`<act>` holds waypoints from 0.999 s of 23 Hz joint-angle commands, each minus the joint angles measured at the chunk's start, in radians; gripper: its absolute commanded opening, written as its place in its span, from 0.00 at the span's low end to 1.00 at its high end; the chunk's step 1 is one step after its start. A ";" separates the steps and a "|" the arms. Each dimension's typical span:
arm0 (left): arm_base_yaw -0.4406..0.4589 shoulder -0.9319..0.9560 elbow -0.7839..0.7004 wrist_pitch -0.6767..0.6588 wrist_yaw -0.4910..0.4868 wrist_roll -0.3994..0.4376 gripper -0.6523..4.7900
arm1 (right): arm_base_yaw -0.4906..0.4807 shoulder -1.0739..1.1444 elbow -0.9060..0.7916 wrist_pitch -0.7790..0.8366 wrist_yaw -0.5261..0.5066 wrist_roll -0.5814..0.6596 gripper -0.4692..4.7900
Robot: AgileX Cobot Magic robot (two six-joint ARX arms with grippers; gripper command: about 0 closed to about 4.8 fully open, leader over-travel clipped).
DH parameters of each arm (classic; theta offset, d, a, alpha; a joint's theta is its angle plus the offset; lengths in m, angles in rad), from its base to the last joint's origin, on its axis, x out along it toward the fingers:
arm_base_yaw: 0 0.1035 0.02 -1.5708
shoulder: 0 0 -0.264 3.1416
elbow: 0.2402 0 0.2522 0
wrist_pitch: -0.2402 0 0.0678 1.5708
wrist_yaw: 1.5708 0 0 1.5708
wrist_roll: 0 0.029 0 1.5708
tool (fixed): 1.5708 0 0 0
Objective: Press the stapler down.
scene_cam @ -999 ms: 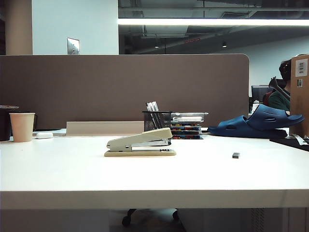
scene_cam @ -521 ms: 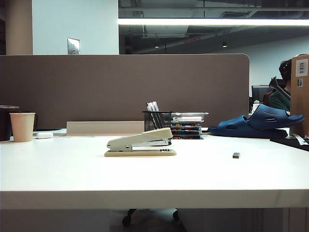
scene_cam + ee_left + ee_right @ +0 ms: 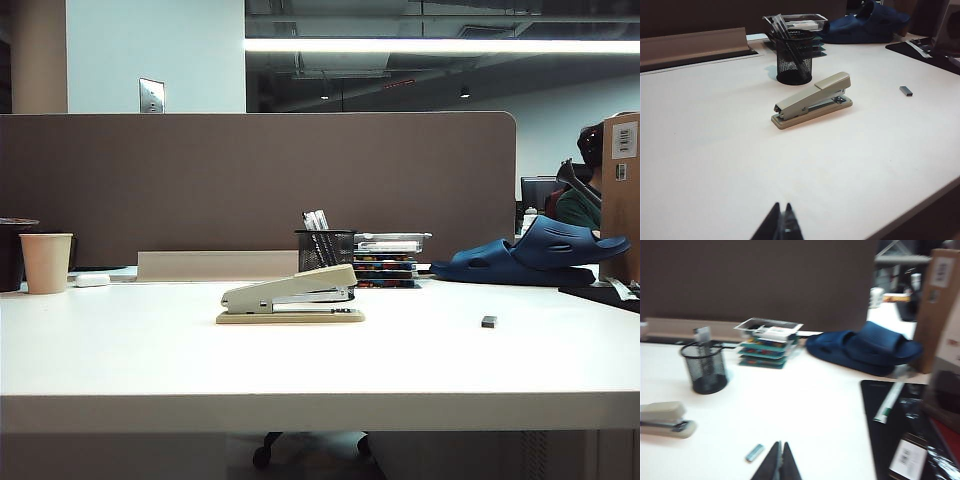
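Item 1, stapler [image 3: 290, 298]: centre of the exterior frame, flat on the white table [image 3: 300, 370], top arm raised at its right end, untouched. In the left wrist view it lies mid-frame [image 3: 812, 100], well apart from the gripper.

Item 2, left gripper [image 3: 780, 226]: bottom edge of its own frame, fingertips pressed together, empty. Not seen in the exterior view.

Item 3, right gripper [image 3: 779, 463]: bottom edge of its frame, fingers closed on nothing; stapler at the frame's left edge [image 3: 664, 420].

Item 4, surroundings: mesh pen cup [image 3: 325, 250] just behind the stapler; loose staple block [image 3: 489, 322] to its right; paper cup [image 3: 46, 262] far left; blue slippers [image 3: 535, 258] at right.

Risks, judged: an off-centre push on the raised arm may tip or skid the stapler; an approach from behind may knock the pen cup.
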 commanded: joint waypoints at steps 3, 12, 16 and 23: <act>0.002 0.000 0.003 0.010 0.006 -0.003 0.11 | 0.003 0.164 0.116 0.008 -0.129 0.002 0.07; 0.002 0.000 0.003 0.008 0.005 -0.003 0.11 | 0.076 0.472 0.340 0.006 -0.197 0.002 0.07; 0.002 0.000 0.003 0.008 0.003 -0.003 0.11 | 0.173 0.671 0.472 0.005 -0.210 0.002 0.07; 0.002 0.000 0.003 0.009 0.002 -0.002 0.11 | 0.264 1.048 0.692 0.003 -0.286 0.039 0.07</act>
